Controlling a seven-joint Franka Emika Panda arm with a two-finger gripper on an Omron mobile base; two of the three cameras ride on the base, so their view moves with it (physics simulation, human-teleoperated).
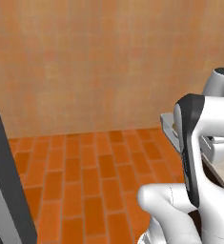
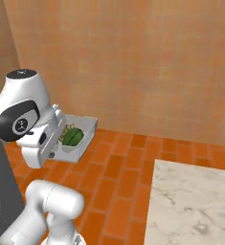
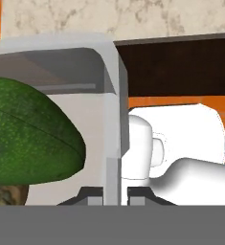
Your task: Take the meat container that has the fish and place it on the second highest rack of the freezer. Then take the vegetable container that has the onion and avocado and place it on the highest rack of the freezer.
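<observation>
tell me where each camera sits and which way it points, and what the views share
Left base view: behind the arm's left, facing the brick floor and orange wall; white arm lower right.
Right base view: behind the arm's right, facing the wall and marble counter; arm lower left carrying a grey container with an avocado.
Hand view: on the hand, close on the container wall that the gripper pinches; avocado left.
Shared: the container and avocado appear in the right base and hand views.
</observation>
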